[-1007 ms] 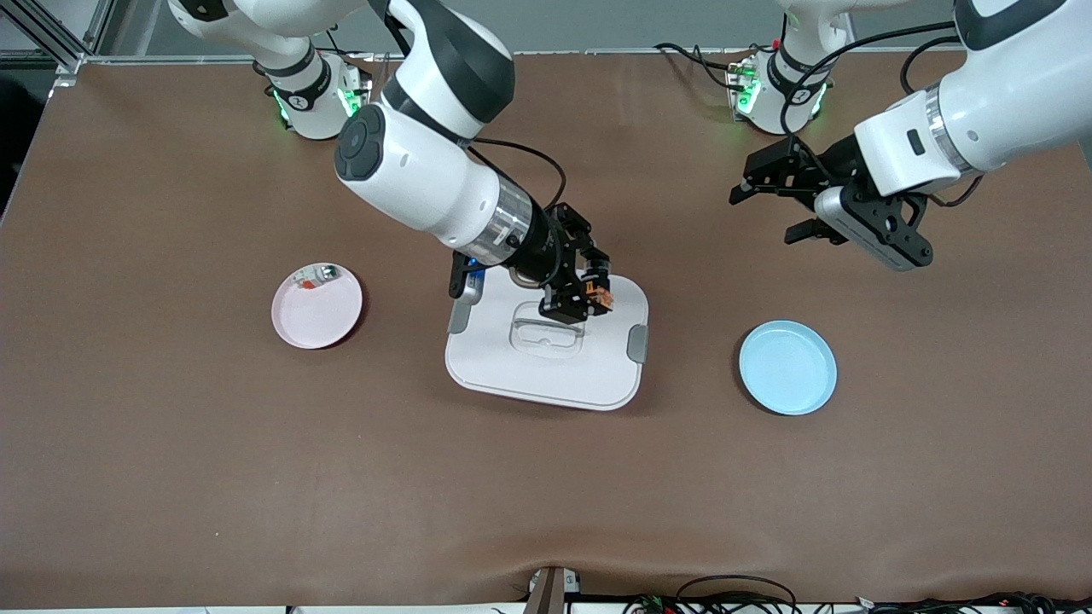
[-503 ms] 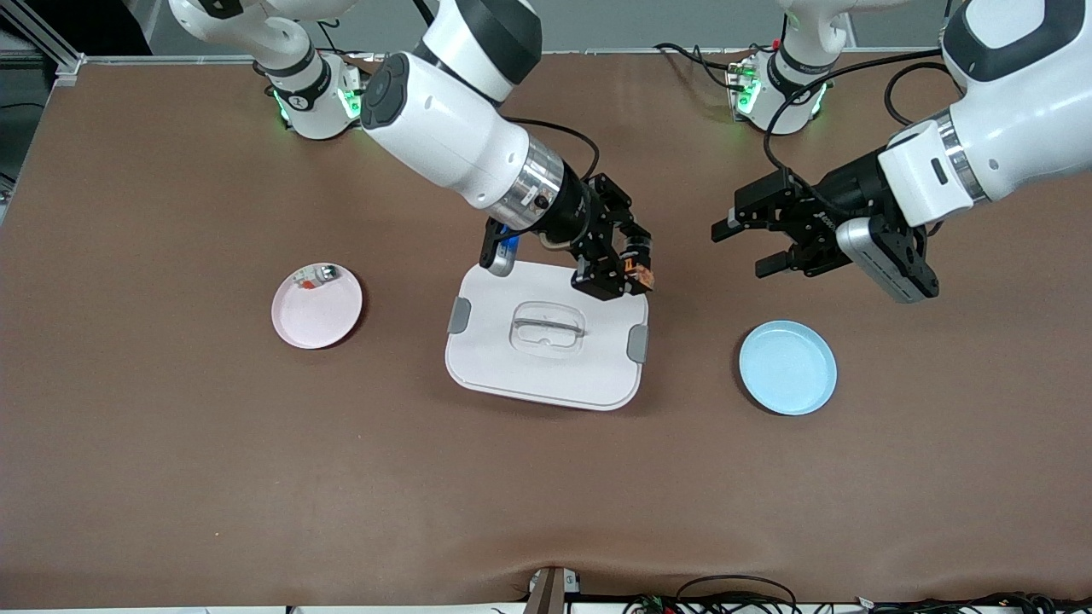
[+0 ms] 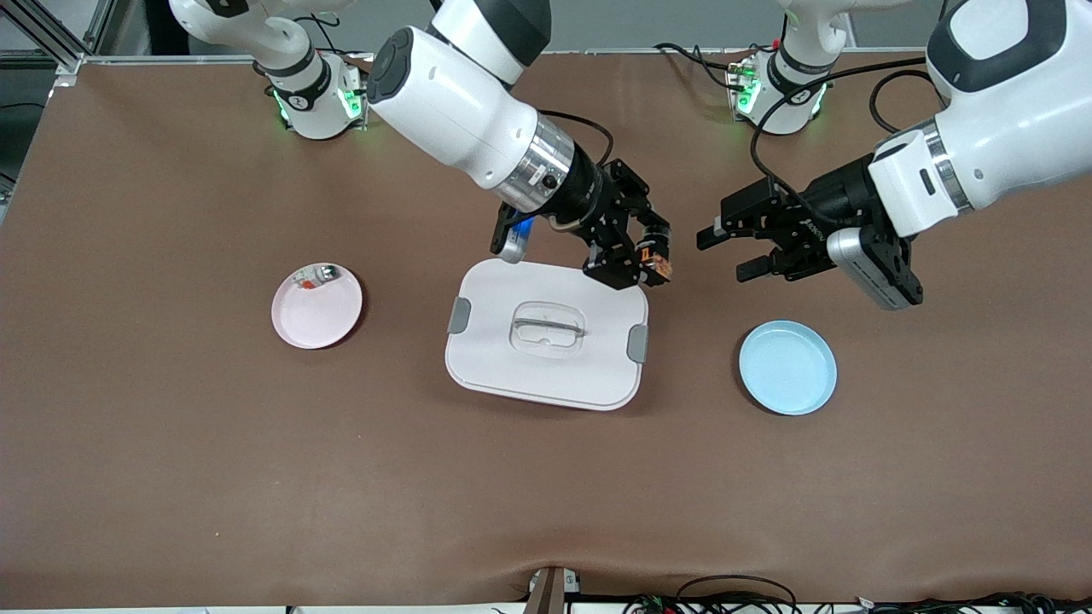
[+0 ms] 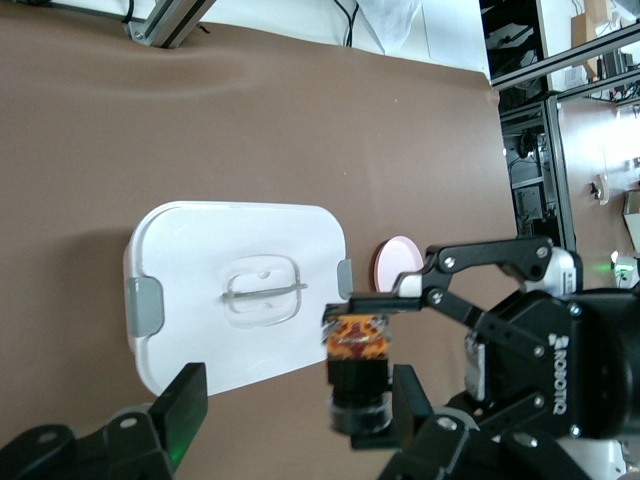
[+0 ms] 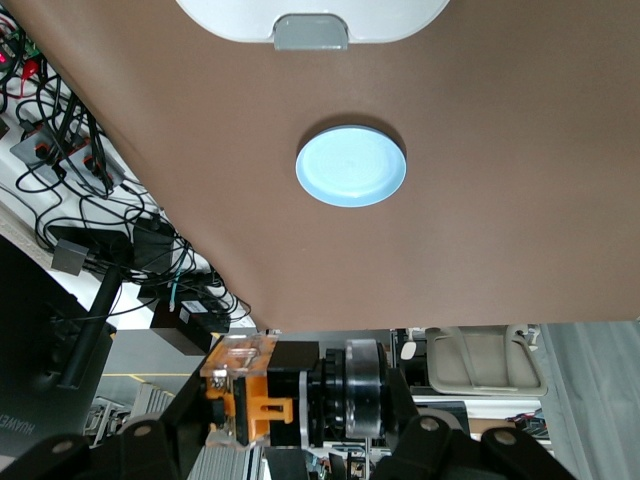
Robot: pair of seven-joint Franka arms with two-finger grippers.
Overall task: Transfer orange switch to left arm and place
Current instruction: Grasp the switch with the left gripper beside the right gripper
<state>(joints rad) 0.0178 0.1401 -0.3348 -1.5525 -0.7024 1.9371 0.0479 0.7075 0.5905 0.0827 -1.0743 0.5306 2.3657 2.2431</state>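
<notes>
One big white rounded plastic box [image 3: 546, 336] with grey latches is the landmark. Over its corner toward the left arm's end, the right gripper [image 3: 638, 261] pinches the one tiny black-and-orange switch [image 3: 657, 265]. It's probably light, rigid and easy to fumble, so grab its exposed middle. The left gripper [image 3: 732, 253], beside the box, hangs wide open and empty. There are two plates, a round pink one [image 3: 316, 305] and a round blue one [image 3: 787, 367].

The brown table [image 3: 171, 477] carries three things in a row: a pink plate [image 3: 317, 305] toward the right arm's end, the white box [image 3: 547, 334] mid-table, and a blue plate [image 3: 787, 367] toward the left arm's end.
</notes>
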